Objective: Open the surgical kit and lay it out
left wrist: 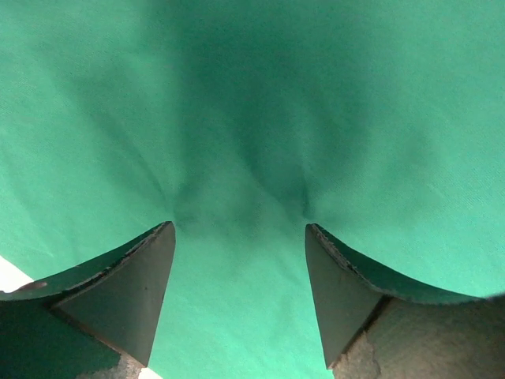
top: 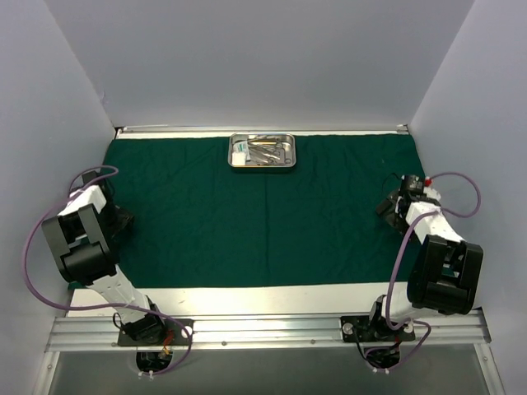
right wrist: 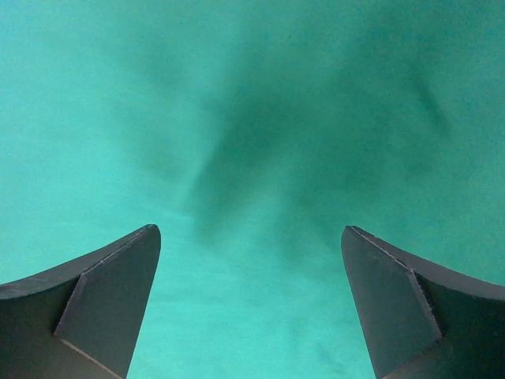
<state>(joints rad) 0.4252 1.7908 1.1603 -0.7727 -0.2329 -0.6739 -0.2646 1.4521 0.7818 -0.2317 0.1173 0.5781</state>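
Nearer than the tray and well off to its left: left gripper, jaws parted, tips down on the drape, cloth puckered between them, nothing clasped, probably smoothing or about to pinch. Well off to the tray's right, a shade farther: right gripper, jaws wide apart over flat cloth, empty. Drape lies unfolded all round the tray, likely as working field. Tray sits at the far middle edge, silver instruments and white gauze heaped inside; judged: unwrapping done, laying out not yet begun
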